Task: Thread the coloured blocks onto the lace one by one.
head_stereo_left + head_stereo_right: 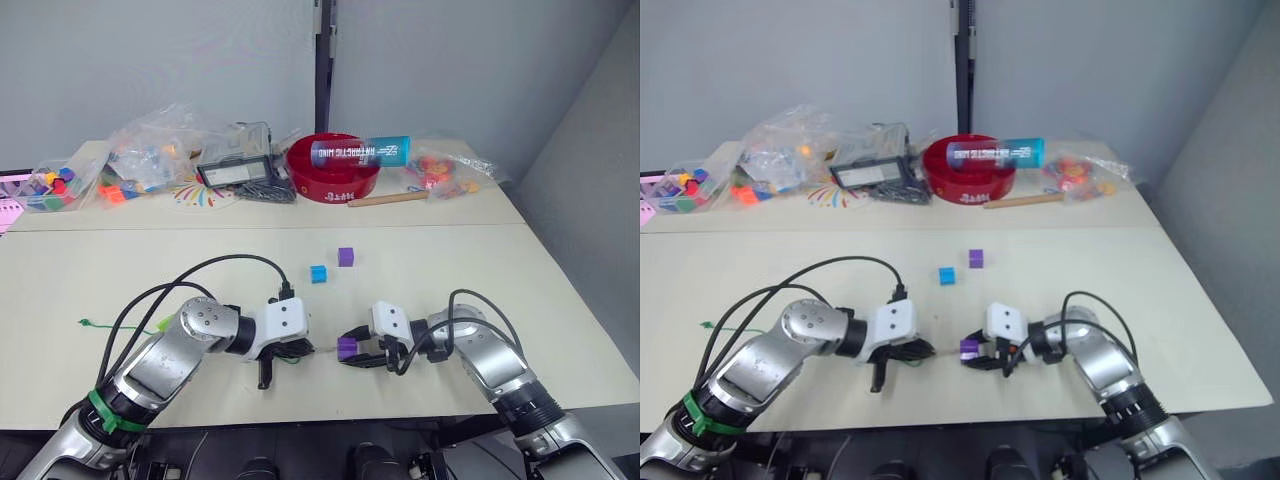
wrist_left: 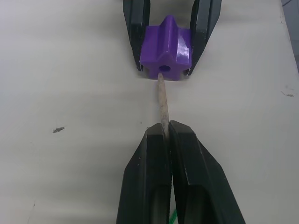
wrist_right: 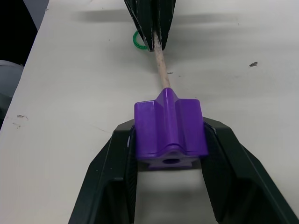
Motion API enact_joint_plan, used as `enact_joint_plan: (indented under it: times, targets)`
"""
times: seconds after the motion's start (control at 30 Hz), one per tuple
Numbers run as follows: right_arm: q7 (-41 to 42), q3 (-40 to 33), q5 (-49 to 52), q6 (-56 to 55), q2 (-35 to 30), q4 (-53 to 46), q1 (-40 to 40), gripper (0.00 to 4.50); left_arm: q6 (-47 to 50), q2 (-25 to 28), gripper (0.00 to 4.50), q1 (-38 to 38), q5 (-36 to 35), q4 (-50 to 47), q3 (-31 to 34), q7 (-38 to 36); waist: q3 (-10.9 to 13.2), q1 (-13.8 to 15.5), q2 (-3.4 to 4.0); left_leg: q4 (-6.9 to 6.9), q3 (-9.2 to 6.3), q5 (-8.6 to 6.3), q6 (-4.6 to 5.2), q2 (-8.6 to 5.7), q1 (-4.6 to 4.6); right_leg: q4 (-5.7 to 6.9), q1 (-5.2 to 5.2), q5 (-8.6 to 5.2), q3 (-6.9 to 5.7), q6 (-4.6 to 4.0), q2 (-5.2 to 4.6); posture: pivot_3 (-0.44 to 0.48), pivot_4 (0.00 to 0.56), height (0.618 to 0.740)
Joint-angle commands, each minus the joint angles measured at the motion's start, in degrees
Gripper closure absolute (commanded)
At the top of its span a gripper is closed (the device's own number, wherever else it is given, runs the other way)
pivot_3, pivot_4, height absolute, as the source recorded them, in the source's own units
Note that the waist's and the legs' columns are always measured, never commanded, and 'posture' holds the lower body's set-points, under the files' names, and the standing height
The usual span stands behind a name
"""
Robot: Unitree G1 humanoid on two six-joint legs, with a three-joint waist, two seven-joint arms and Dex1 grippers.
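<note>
At lower centre, the right end effector [image 1: 352, 354] clamps a purple block [image 1: 347, 347]; the left end effector [image 2: 166, 133], closed on the lace tip [image 2: 162, 100], has it at the hole. Any tilt could jam or bend it.

Both arms are clad in silver-grey shells with white wrist blocks. Black cables loop over each forearm. A green band is wrapped round the left arm [image 1: 110, 412]. Black fingers [image 2: 187, 182] are fitted.

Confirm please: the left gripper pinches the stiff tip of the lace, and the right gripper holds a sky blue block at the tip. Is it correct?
Not quite. The block in the right gripper is purple, as both wrist views show. The rest holds: the left gripper pinches the lace's stiff tip, which meets the block's hole.
</note>
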Motion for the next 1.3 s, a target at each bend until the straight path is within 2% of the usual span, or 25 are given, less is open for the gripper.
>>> enact_joint_plan:
  times: [0.03, 0.6, 0.93, 1.3]
  targets:
    - [-1.04, 0.54, -1.45, 1.36, -0.33, -0.96, -0.04, 3.13, -0.46, -0.61, 4.5, -1.12, 0.14, -0.73, -0.47, 0.13, 0.0, 0.01, 0.0, 0.0, 0.0, 0.0, 0.0, 0.0, 0.0, 0.0, 0.0, 0.0, 0.0, 0.0, 0.0, 0.0, 0.15, 0.731]
    - [-2.45, 2.07, -2.39, 4.91, 1.34, -5.79, 0.38, 3.13, -1.94, -3.35, 4.5, -2.98, 1.6, 1.07, -2.18, -0.24, 0.0, -0.06, 0.0, 0.0, -0.02, 0.0, 0.0, 0.0, 0.01, 0.02, -0.01, 0.0, 0.0, 0.0, 0.01, 0.0, 0.15, 0.731]
    - [-3.2, 3.19, -3.15, 5.34, 1.9, -5.19, -0.65, 3.13, -2.19, -5.9, 4.5, -5.34, 0.81, 1.54, -1.95, 0.08, 0.0, 0.04, 0.0, 0.0, -0.01, 0.0, 0.0, -0.01, -0.01, 0.0, -0.02, 0.0, 0.0, 0.0, 0.0, 0.0, 0.15, 0.731]
    - [-4.41, 2.96, -2.81, 8.09, 2.36, -6.77, -0.06, 3.13, -6.72, -10.65, 4.5, -3.35, 0.46, 8.29, -1.98, 0.59, 0.0, 0.2, 0.0, 0.01, -0.02, 0.0, 0.0, -0.02, -0.01, 0.0, 0.0, 0.0, -0.01, 0.0, -0.02, 0.0, 0.15, 0.731]
